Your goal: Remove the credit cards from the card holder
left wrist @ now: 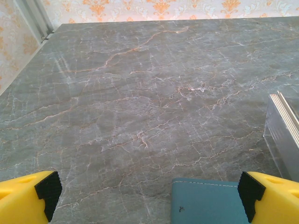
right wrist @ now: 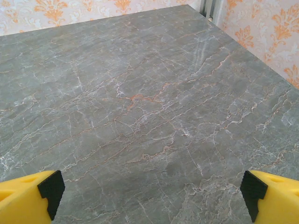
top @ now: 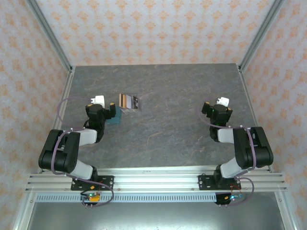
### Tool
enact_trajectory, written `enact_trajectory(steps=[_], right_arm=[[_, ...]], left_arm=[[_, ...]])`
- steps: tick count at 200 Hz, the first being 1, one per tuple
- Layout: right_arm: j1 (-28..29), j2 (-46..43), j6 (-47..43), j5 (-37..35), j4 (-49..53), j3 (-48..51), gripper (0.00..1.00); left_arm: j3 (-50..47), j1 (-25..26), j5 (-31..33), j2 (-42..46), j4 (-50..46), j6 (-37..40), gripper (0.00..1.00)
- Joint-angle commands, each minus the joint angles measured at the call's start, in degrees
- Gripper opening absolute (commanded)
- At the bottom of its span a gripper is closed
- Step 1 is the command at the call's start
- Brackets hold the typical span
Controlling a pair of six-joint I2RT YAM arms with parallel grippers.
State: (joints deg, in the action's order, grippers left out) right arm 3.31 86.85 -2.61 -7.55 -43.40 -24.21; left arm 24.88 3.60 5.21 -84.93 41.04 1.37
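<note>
A flat teal wallet was found lying on the table (top: pixel 177 129) at the left side, just beside the left gripper (top: pixel 101 111); in the left wrist view its stitched corner (left wrist: pixel 208 203) was seen low in the frame, nearer the right finger than the left. The credit cards (top: pixel 129 101) were seen as a small fanned cluster of brown, pale and black just beyond the wallet and to its right, their stacked edges (left wrist: pixel 284 130) showing at the right border of the left wrist view. They were still in the card holder, a clear plastic box. The cards were judged light, thin, stiff and slick, likely to slide on the stone-like top, so a pinch across a raised short edge would be preferred to a flat press. The wallet was judged soft and floppy at its crease, best pinned or pinched at an outer edge. The left gripper (left wrist: pixel 147 198) was held with its jaws spread wide and nothing between them but table and wallet corner. The right gripper (top: pixel 217 111) was likewise spread wide and holding nothing (right wrist: pixel 152 196), well apart from both things, over bare surface. The top was a grey veined slab, matte and level, enclosed by walls (top: pixel 158 28) papered in an orange pattern, with metal frame posts (top: pixel 48 28) at the corners and a rail (top: pixel 158 182) along the near edge.
</note>
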Motion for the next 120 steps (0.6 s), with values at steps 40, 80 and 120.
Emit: enact_trajectory(steps=[40, 80, 120], right_arm=[[-0.40, 0.27, 0.83, -0.97, -2.04, 0.62, 0.99], [-0.32, 0.43, 0.94, -0.97, -1.80, 0.52, 0.99], [-0.35, 0.60, 0.94, -0.97, -1.71, 0.43, 0.99]], left_arm=[[-0.71, -0.52, 1.80, -0.86, 2.08, -0.82, 1.00], [-0.70, -0.52, 1.77, -0.86, 2.03, -0.81, 1.00], [-0.69, -0.65, 1.68, -0.86, 1.94, -0.87, 1.00]])
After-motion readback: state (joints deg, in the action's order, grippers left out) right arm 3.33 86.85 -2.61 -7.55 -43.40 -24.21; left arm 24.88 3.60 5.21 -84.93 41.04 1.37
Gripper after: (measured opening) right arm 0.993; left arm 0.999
